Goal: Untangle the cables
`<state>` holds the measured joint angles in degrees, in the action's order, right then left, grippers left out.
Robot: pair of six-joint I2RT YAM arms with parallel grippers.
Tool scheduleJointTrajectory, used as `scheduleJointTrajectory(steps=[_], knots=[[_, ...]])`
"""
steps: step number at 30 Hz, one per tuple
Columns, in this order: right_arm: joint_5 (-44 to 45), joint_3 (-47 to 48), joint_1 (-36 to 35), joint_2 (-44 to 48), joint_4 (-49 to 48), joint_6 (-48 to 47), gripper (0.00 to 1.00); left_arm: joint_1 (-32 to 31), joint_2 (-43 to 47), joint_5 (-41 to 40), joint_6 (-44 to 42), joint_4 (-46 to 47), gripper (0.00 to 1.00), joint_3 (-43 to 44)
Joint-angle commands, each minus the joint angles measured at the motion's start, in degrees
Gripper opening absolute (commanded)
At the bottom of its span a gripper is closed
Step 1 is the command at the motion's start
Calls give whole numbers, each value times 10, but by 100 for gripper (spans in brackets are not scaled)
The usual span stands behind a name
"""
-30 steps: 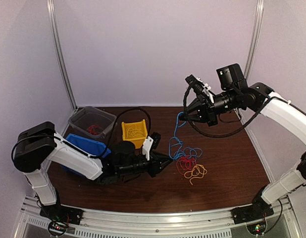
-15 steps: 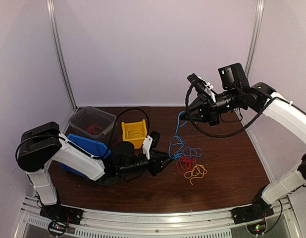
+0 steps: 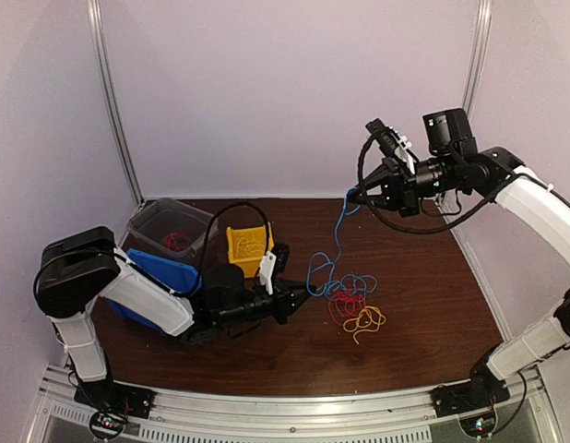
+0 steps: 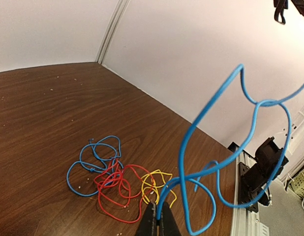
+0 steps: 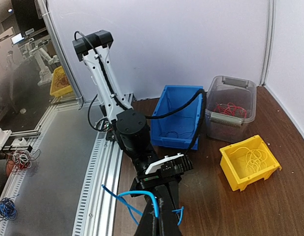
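Observation:
The cables lie mid-table as a loose heap: blue loops (image 3: 360, 281), a red strand (image 3: 345, 304) and a yellow-orange strand (image 3: 364, 320). One long blue cable (image 3: 338, 235) rises out of the heap. My left gripper (image 3: 300, 297) sits low at the heap's left and is shut on that cable's lower part (image 4: 211, 105), with its jaws (image 4: 156, 209) pressed together. The red strand (image 4: 112, 189) and the yellow strand (image 4: 157, 181) lie just beyond it. High at the right, my right gripper (image 3: 354, 196) is shut on the cable's upper end (image 5: 137, 193); its jaws (image 5: 156, 212) are together.
Three bins stand at the back left: a clear bin (image 3: 171, 229) with red wires, a blue bin (image 3: 163, 273) and a yellow bin (image 3: 250, 247) with yellow wires. The left arm's black hose (image 3: 231, 210) arches above them. Aluminium rail (image 3: 285, 406) runs along the near edge.
The left gripper has closed on the blue cable. The right arm has moved up and to the right, drawing the blue cable out longer and straighter.

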<state>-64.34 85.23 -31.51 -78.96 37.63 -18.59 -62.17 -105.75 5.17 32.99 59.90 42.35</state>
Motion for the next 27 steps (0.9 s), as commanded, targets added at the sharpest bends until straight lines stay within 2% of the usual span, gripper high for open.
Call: scheduleJointTrajectory(steps=[1, 6, 9, 14, 18, 23, 27], knots=[[5, 52, 55, 14, -27, 22, 0, 12, 41, -58, 30, -32, 0, -40], [46, 107, 139, 19, -37, 26, 0, 14, 107, -115, 50, -150, 0, -80], [59, 118, 189, 27, -63, 40, 0, 17, 141, -136, 72, -188, 0, -107], [92, 100, 260, 46, -126, 82, 0, 22, 188, -149, 93, -227, 0, -128], [103, 75, 286, 58, -151, 89, 0, 22, 221, -155, 99, -264, 0, -127], [68, -5, 284, 75, -133, 48, 0, 21, 298, -173, 85, -196, 0, -172], [72, -112, 263, 102, -62, -84, 0, 22, 348, -164, 55, -138, 0, -190]])
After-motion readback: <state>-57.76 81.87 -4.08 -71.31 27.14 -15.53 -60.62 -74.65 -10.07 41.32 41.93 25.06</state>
